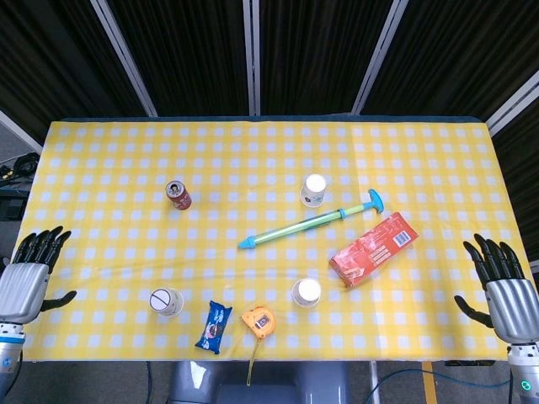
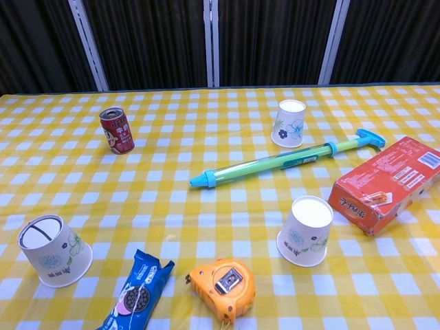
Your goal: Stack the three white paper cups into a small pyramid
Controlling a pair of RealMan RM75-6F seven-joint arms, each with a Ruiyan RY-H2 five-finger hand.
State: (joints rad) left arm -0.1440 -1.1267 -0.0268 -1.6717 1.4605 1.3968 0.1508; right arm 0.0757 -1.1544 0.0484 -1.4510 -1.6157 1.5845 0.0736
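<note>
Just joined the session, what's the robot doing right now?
Nothing is handled yet. The left hand and right hand sit open at the table edges. The three white paper cups stand upside down and apart: far cup, near-right cup, near-left cup. No pyramid started. A red can and green water pump lie between them.

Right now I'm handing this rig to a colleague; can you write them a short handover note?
Left robot hand and right robot hand: both open, holding nothing, at the table's near corners.
Cups, all upside down and apart: far cup beside the water pump; near cup by the red box; left cup next to the cookie pack.
Done: nothing.
Left: gather two as base, set the third on top.
</note>
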